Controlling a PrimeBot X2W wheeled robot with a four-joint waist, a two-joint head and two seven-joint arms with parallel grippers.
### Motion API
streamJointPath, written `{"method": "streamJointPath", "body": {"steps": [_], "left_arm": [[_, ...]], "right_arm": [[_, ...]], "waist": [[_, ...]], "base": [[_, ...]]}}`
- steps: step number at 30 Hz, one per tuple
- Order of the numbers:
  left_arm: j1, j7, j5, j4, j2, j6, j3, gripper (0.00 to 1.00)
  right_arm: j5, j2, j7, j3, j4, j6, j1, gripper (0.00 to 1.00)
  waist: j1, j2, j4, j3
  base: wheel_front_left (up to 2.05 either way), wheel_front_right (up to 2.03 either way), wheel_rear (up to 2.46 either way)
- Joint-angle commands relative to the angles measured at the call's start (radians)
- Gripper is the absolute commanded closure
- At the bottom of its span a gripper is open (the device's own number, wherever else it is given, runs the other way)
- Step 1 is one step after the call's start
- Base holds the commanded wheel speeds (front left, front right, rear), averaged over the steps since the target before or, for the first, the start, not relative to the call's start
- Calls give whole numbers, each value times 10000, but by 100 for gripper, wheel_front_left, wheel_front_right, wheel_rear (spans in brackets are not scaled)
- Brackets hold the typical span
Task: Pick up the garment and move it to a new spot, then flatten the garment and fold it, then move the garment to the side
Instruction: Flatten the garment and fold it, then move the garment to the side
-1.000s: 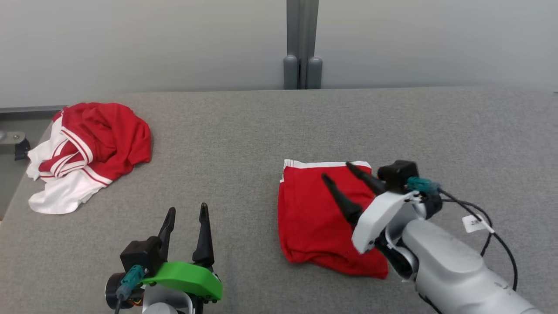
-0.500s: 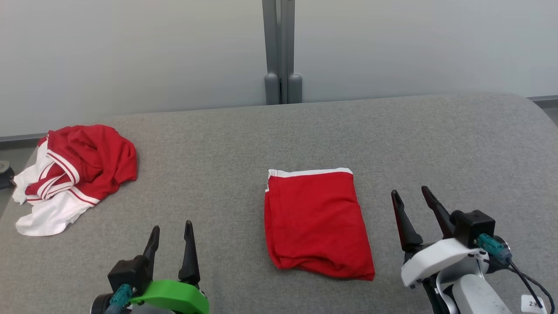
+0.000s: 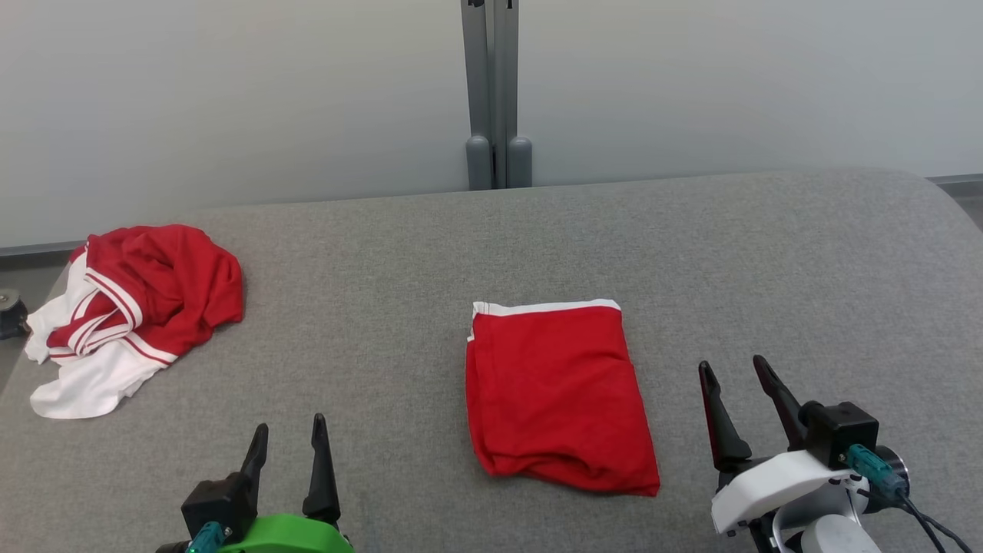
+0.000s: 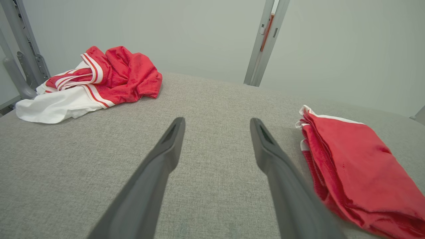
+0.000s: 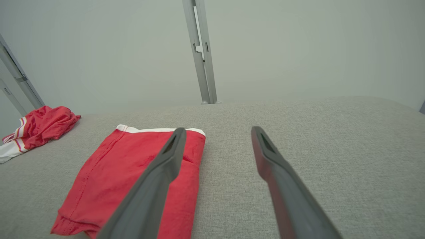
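Observation:
A red garment (image 3: 557,395) with a white band along its far edge lies folded into a neat rectangle in the middle of the grey table (image 3: 729,253). The same folded garment (image 4: 358,169) sits to the right of my left fingers, and in the right wrist view the garment (image 5: 132,179) lies to the left under my left finger. My left gripper (image 3: 288,438) stands open at the lower left, empty. My right gripper (image 3: 733,369) stands open at the lower right, just right of the garment, touching nothing.
A crumpled red and white pile of clothing (image 3: 127,311) lies at the table's far left edge, also seen as a heap (image 4: 89,83) in the left wrist view. A grey post (image 3: 498,92) stands behind the table against the pale wall.
My right gripper has drawn back off the folded garment to the lower right, empty. The left gripper sank slightly lower. The camera also shifted, so the whole scene moved.

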Motion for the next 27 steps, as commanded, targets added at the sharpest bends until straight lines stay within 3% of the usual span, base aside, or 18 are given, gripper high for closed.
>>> {"method": "streamJointPath", "body": {"steps": [1,19,23,27], "left_arm": [[120,-35,127,36,4,-27,58,0],[241,-33,17,-10,-9,119,-106,0],[165,-35,-7,-36,-7,129,-193,0],[95,-33,-57,-23,-6,133,-316,0]], "right_arm": [[82,-1,-28,11,-57,-13,140,0],[233,1,-11,-13,195,-12,27,0],[306,-46,752,-82,465,-12,-460,0],[902,-484,2118,-61,751,-13,-1219,0]], "waist": [[0,-1,4,-17],[0,-1,76,-90],[0,-1,183,-24],[0,-1,415,99]], "base": [[0,0,0],[0,0,0],[0,0,0],[0,0,0]]}}
